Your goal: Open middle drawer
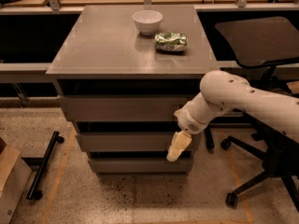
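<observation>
Currently the claw (173, 153) hangs before one end of the middle drawer (126, 143).

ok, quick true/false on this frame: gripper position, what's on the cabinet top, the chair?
1. The gripper is at the right end of the middle drawer front. True.
2. A white bowl stands on the cabinet top. True.
3. The green bag lies inside the bowl. False: it lies on the top beside the bowl.
4. The office chair stands left of the cabinet in the picture. False: it stands to the right.
</observation>
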You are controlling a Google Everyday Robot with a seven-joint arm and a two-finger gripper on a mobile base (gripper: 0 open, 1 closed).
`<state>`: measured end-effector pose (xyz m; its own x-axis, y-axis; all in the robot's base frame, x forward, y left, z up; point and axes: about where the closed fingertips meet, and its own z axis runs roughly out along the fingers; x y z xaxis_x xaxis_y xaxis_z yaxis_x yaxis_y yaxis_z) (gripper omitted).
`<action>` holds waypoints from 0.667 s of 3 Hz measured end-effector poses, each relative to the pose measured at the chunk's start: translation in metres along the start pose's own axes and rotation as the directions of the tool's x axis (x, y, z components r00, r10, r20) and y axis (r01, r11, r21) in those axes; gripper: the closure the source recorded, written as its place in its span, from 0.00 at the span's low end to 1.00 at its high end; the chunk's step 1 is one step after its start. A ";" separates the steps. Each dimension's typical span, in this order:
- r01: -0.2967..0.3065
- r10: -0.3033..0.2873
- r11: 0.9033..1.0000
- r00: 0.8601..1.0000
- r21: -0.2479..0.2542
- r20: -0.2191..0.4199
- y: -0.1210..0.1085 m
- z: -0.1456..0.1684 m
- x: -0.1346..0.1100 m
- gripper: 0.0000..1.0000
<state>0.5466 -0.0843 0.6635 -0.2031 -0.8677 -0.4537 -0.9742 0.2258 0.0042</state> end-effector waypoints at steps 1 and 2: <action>0.018 -0.016 1.000 0.998 -0.023 0.065 -0.008 0.018 0.011 0.00; 0.027 -0.022 0.999 0.993 -0.042 0.113 -0.018 0.036 0.021 0.00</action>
<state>0.5636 -0.0903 0.6215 -0.1693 -0.8169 -0.5514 -0.9825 0.1838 0.0294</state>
